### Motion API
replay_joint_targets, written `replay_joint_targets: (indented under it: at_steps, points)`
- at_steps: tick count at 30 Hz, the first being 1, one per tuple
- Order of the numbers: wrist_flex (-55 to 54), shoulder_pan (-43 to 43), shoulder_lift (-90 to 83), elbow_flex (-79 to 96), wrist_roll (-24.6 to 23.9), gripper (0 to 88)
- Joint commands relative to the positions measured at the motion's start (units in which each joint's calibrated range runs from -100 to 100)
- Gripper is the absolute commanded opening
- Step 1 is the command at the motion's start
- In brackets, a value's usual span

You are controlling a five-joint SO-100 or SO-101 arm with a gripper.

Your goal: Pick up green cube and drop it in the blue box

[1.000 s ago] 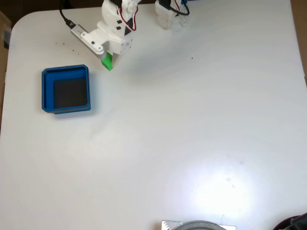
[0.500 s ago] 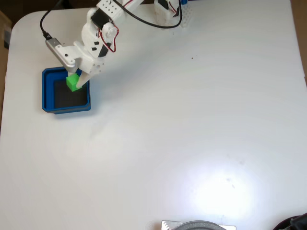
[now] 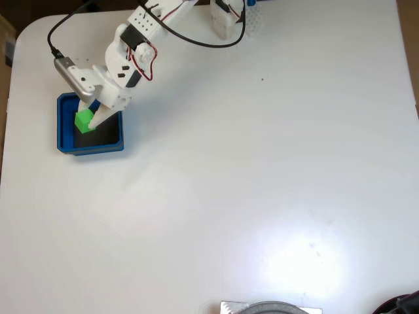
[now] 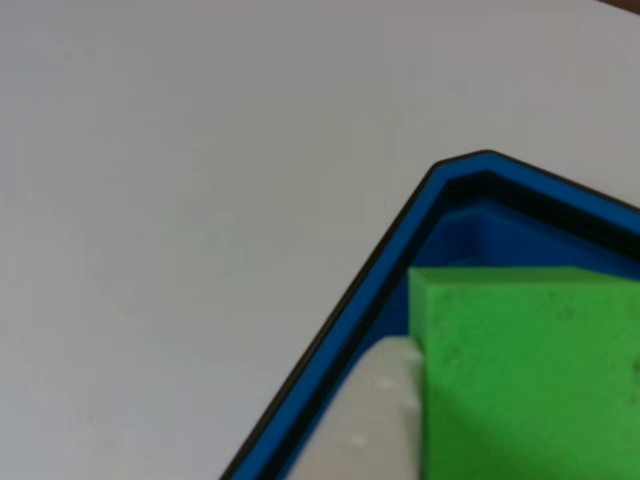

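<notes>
Desk (image 3: 262, 163): big, white, almost bare.
Change: arm has swung left, over the blue box (image 3: 64, 124).
Green cube (image 3: 84, 121): above the box's dark floor.
Fingers (image 3: 87, 123): pinching the cube.
Next: probably let go.

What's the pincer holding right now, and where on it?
The small bright green cube, pinched on its sides by the white pincer, above the square blue box.
</notes>
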Motion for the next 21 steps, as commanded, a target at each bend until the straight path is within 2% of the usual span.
replay_joint_targets:
  at_steps: [1,21]
  points:
    - [-1.85,1.04,0.26,-3.62,-0.10,1.2]
    - [-1.28,3.26,2.35,-2.82,-0.10,1.3]
